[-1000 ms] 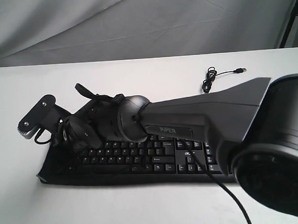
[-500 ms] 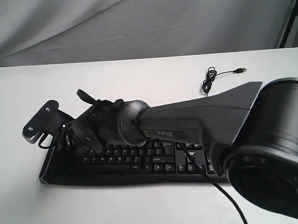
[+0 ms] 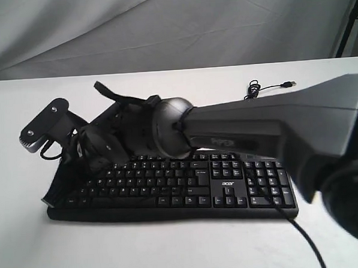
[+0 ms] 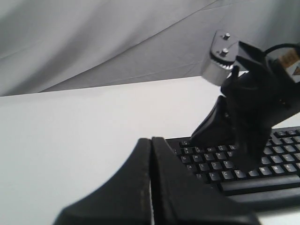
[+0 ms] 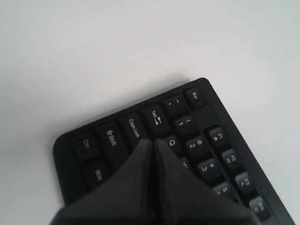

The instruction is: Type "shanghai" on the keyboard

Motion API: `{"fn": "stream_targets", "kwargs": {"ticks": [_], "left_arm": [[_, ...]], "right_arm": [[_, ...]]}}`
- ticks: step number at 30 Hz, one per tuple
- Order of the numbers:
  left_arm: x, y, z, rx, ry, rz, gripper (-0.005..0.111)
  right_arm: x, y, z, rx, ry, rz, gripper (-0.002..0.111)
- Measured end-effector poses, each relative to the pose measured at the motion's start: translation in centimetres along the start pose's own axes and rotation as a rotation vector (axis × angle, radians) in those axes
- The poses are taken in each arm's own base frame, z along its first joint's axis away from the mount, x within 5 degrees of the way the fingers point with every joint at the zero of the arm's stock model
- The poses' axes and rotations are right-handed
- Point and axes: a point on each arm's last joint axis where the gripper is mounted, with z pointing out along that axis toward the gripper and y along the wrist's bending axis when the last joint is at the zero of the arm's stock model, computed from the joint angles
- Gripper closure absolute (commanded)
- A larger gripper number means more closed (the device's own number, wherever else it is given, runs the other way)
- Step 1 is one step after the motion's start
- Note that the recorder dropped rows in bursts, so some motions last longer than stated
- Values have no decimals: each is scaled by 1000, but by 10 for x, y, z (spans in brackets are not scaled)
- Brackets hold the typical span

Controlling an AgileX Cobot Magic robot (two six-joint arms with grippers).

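Note:
The black keyboard [image 3: 230, 185] with white legends and an acer logo lies across the white table. My right arm reaches over it to its left end. In the right wrist view my right gripper [image 5: 153, 140] is shut with nothing in it, its tip over the keys between Caps Lock and Q on the keyboard [image 5: 108, 138]; I cannot tell whether it touches. In the left wrist view my left gripper [image 4: 151, 139] is shut and empty, held well above the table, facing the left end of the keyboard [image 4: 211, 164]. The right gripper's body [image 4: 248, 112] stands over the keys there.
The keyboard's thin USB cable [image 3: 252, 94] lies coiled on the table behind the keyboard, its plug [image 3: 290, 83] pointing right. A grey cloth backdrop [image 3: 161, 27] hangs behind the table. The right arm's own cable [image 3: 298, 230] trails over the front edge.
The right arm dipped toward the left keys, then lifted; its wrist and forearm are higher now. More of the keyboard's right half shows under the forearm.

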Motion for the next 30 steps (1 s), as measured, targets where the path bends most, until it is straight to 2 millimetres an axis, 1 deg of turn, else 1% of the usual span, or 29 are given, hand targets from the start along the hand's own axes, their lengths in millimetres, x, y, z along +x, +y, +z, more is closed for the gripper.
{"fn": "stream_targets", "kwargs": {"ticks": [2, 3, 7, 9, 11, 13, 15, 24, 30], "left_arm": [[0, 0, 0, 0, 0, 0, 107], [0, 0, 0, 0, 0, 0, 107], [0, 0, 0, 0, 0, 0, 107], [0, 0, 0, 0, 0, 0, 107], [0, 0, 0, 0, 0, 0, 107], [0, 0, 0, 0, 0, 0, 107], [0, 0, 0, 0, 0, 0, 107], [0, 0, 0, 0, 0, 0, 107], [0, 0, 0, 0, 0, 0, 107]], "right_arm": [[3, 0, -15, 5, 1, 16, 108], [8, 0, -22, 6, 7, 25, 108], [37, -5, -42, 17, 32, 64, 108], [54, -6, -48, 21, 48, 82, 108], [65, -10, -52, 27, 55, 98, 108], [76, -13, -51, 32, 70, 116, 108], [81, -15, -49, 36, 76, 123, 108], [89, -15, -32, 37, 57, 135, 108], [90, -15, -30, 37, 54, 131, 108]]}}
